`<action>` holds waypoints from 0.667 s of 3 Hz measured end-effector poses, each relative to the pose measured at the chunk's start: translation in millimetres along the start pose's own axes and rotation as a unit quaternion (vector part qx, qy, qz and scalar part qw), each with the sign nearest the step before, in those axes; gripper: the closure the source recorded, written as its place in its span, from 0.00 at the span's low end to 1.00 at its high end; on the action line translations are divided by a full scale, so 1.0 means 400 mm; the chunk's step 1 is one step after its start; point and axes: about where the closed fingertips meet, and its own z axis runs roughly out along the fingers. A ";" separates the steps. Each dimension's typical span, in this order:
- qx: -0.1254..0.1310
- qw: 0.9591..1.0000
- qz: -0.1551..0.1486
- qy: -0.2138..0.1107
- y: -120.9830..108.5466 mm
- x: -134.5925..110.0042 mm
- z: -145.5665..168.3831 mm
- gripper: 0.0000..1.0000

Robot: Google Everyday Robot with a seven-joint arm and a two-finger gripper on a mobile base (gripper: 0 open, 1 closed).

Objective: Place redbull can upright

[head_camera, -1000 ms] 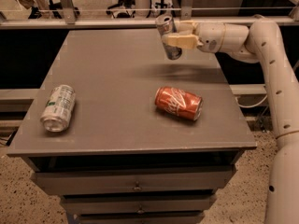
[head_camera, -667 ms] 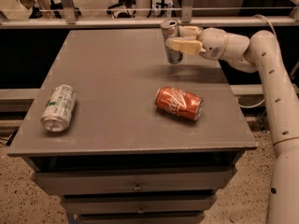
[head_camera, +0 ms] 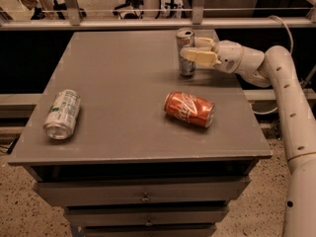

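The redbull can (head_camera: 186, 67) is slim and silver with blue patches. It stands upright on the grey table (head_camera: 118, 83), near the far right part of the top. Its base looks to be touching the surface. My gripper (head_camera: 190, 49) reaches in from the right and is opening around the can's upper half, one cream finger (head_camera: 200, 57) across its front and the other behind it. The white arm (head_camera: 286, 98) curves down the right side of the view.
An orange-red Coca-Cola can (head_camera: 189, 109) lies on its side in front of the redbull can. A white-and-green can (head_camera: 62, 113) lies on its side near the left edge. A metal rail (head_camera: 98, 22) runs behind the table. Drawers (head_camera: 143, 194) are below the top.
The gripper has turned the redbull can from tilted to upright and lowered it onto the table top. The other two cans have not moved.
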 end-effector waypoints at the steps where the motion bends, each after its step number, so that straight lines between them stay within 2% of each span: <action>1: 0.002 1.000 0.014 0.002 -0.004 0.019 -0.011 0.63; 2: 0.007 1.000 0.027 0.007 -0.011 0.039 -0.011 0.40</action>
